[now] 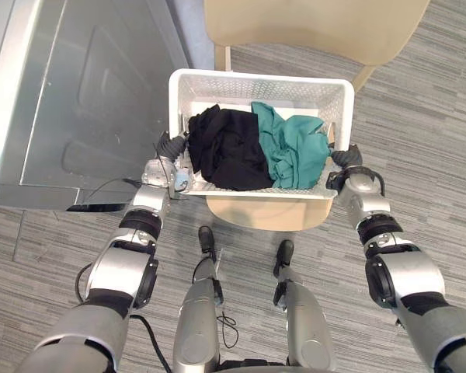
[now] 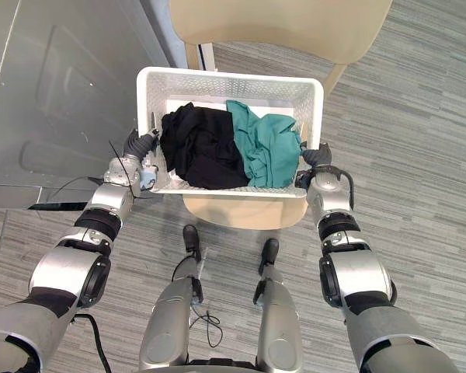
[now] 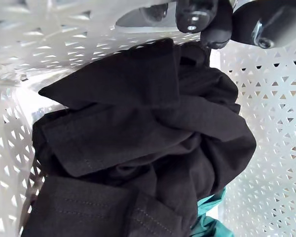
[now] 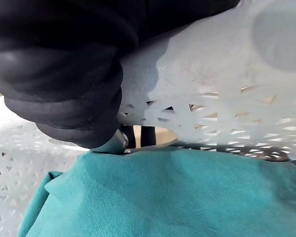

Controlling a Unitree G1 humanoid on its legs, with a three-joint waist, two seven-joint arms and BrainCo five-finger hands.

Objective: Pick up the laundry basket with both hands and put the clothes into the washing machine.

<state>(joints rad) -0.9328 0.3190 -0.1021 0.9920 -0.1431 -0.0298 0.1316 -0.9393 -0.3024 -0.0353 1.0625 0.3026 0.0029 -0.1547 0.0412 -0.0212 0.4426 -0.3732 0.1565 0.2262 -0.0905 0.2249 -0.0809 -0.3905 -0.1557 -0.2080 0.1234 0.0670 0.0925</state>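
One basket (image 1: pixel 258 77) holds one black garment (image 1: pixel 229 149) and one teal garment (image 1: pixel 295 152).

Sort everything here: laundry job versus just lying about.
Job: laundry basket, black clothes, teal clothes, left hand, right hand, grey metal machine (likely the washer).
Lying about: beige seat under the basket, beige furniture beyond it.

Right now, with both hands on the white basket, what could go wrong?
The left hand and right hand sit at the short sides of the white perforated plastic laundry basket, so its far end may dip. The heaped black garment and teal garment could then slide out. The beige chair stands right beyond it; swinging may clip it.
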